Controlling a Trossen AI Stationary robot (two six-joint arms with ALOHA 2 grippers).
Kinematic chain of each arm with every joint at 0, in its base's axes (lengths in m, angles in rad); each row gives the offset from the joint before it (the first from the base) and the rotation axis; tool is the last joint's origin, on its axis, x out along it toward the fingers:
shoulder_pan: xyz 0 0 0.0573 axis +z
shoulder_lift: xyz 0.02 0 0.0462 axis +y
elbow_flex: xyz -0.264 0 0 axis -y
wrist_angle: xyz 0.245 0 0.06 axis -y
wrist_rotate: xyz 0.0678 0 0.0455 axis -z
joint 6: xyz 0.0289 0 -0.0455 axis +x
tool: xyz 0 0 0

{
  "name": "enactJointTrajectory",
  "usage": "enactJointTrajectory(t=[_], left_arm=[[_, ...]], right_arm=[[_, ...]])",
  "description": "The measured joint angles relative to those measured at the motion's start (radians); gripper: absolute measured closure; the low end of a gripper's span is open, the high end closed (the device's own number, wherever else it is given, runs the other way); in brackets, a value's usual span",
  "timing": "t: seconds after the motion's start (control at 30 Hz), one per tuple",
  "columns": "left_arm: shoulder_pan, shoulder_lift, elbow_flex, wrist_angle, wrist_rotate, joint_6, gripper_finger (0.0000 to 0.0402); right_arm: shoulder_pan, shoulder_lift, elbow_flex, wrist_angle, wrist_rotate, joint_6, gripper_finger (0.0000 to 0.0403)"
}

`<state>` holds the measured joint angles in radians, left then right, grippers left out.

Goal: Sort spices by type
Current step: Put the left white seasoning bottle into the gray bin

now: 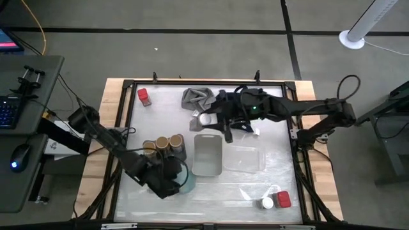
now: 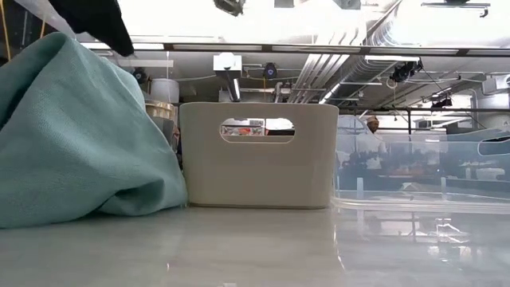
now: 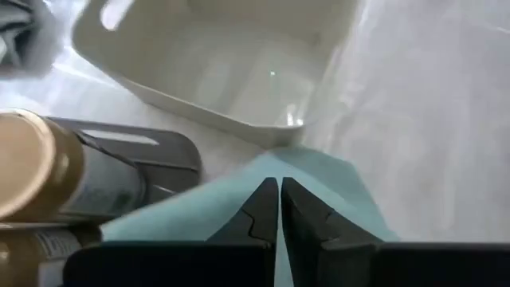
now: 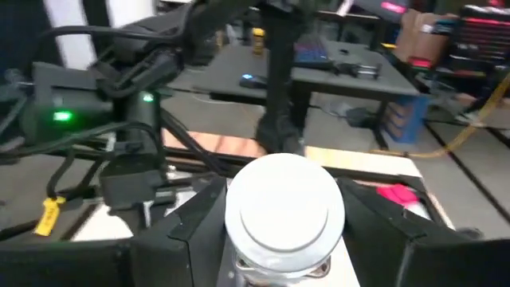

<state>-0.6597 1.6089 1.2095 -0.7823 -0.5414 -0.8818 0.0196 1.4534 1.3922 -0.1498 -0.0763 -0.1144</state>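
Observation:
My left gripper [image 3: 279,191] is shut, its tips down on the bunched teal cloth [image 1: 187,181] at the near left. Beside it, three tan-topped jars [image 1: 162,142] stand together in a dark grey bin. My right gripper [image 1: 206,121] hangs over the table's middle far part, shut on a white-topped jar [image 4: 284,209]. A red jar [image 1: 144,96] stands at the far left. Another white-topped jar [image 1: 267,203] and a red jar [image 1: 284,199] stand at the near right. My left gripper meets the top of the teal cloth [image 3: 319,187], slanting down from the table's left. The shut fingers [image 3: 259,209] hide whether a fold lies between them. In the low view the cloth's peak [image 2: 68,40] rises to the gripper while its lower part rests on the table. My right gripper pinches the white-topped jar by its body just under the cap [image 4: 279,267], one finger on each side. The fingers come nearly level from the table's right. The jar is lifted clear of the table, white top up.
A beige bin [image 1: 208,167] with handle slots stands mid-table, a clear shallow tray [image 1: 246,167] to its right. A crumpled grey cloth [image 1: 195,97] lies at the far middle. The table's black frame [image 1: 121,147] edges the work area.

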Motion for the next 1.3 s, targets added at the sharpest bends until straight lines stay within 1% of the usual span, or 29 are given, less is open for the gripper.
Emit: enactJointTrajectory(t=[0.03, 0.13, 0.27, 0.33, 0.47, 0.57, 0.67, 0.77, 0.87, 0.93, 1.07, 1.3], left_arm=[[0.006, 0.006, 0.0, -0.002, -0.002, 0.002, 0.0399], [0.004, 0.043, 0.0, -0.005, 0.046, 0.003, 0.0401], [-0.028, 0.118, 0.0, 0.019, 0.085, -0.01, 0.0401], [-0.046, 0.142, -0.001, 0.026, 0.107, -0.075, 0.0401], [-0.093, 0.14, -0.001, 0.001, 0.137, -0.219, 0.0401], [-0.162, 0.144, -0.001, -0.014, 0.189, -0.296, 0.0401], [-0.243, 0.156, -0.001, -0.043, 0.207, -0.389, 0.0401], [-0.317, 0.18, -0.034, -0.047, 0.239, -0.498, 0.0401], [-0.368, 0.19, -0.096, -0.023, 0.324, -0.614, 0.0401], [-0.389, 0.189, -0.129, -0.028, 0.36, -0.682, 0.0401], [-0.41, 0.174, -0.165, -0.027, 0.361, -0.796, 0.0401], [-0.411, 0.173, -0.168, -0.005, 0.338, -0.975, 0.0401]], right_arm=[[0.0, -0.007, 0.0, -0.015, 0.016, -0.001, 0.0203], [0.001, -0.023, 0.0, -0.054, 0.023, 0.0, 0.0203], [0.001, -0.03, 0.0, -0.075, 0.024, 0.0, 0.0203], [0.001, -0.03, 0.0, -0.083, 0.024, 0.001, 0.0203], [0.001, -0.037, 0.0, -0.127, 0.02, 0.001, 0.0203], [0.001, -0.039, 0.002, -0.192, 0.015, 0.013, 0.0203], [0.001, -0.028, 0.002, -0.283, -0.011, 0.041, 0.0203], [0.002, -0.011, 0.002, -0.349, -0.033, 0.057, 0.0203], [0.003, 0.022, 0.002, -0.377, -0.061, 0.062, 0.0203], [0.003, 0.055, 0.001, -0.387, -0.079, 0.062, 0.0203], [0.005, 0.148, 0.001, -0.343, -0.105, 0.062, 0.0203], [0.016, 0.322, 0.0, -0.209, -0.109, 0.054, 0.0203]])
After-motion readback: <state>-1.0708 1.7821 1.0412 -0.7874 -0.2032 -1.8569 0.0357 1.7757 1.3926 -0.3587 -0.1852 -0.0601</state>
